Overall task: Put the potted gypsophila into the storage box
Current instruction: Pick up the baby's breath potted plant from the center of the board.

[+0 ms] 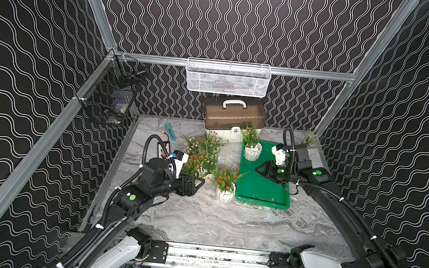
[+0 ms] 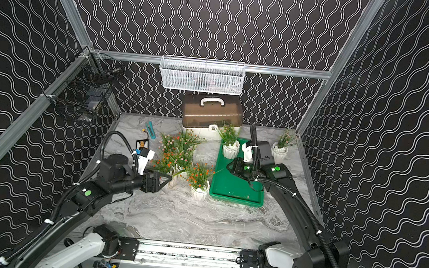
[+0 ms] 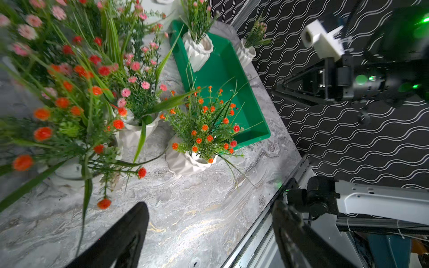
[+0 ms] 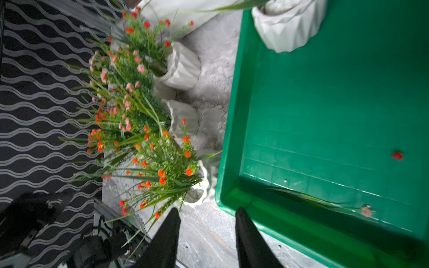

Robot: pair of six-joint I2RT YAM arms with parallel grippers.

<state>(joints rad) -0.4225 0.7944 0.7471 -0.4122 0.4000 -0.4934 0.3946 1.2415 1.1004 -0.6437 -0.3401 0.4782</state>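
One white ribbed pot of gypsophila stands in the shallow bright-green plastic tray; other such pots cluster just beside it on the grey marbled tabletop.

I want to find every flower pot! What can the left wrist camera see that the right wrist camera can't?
Only the left wrist view shows the lone pot, standing on the table past the storage box, near the wall. Only the right wrist view shows a loose red blossom lying on the box floor. Both show the box, the boxed pot standing inside it, and the clustered pots flowering on the table beside it.
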